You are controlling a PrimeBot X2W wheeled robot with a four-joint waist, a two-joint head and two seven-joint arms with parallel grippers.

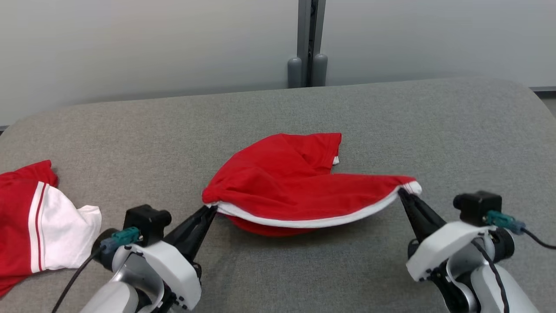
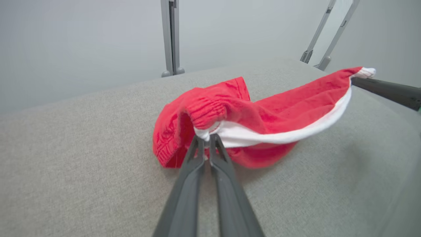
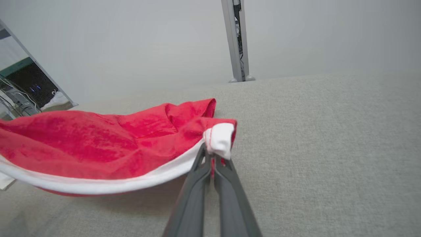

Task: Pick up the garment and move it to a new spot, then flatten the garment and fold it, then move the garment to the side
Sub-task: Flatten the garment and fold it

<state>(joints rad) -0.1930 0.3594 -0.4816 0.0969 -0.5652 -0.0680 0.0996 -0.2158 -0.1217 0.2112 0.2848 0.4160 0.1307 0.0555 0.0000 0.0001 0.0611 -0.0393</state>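
Observation:
A red garment with a white band along its near edge hangs stretched between my two grippers, its far part resting on the grey table. My left gripper is shut on the garment's left corner; the left wrist view shows the garment pinched at the left gripper. My right gripper is shut on the right corner. In the right wrist view the garment is bunched red with the white hem gripped at the right gripper.
A second red and white garment lies at the table's left edge. Beyond the table's far edge stands a grey post before a pale wall. Bare grey table stretches behind and to the right of the held garment.

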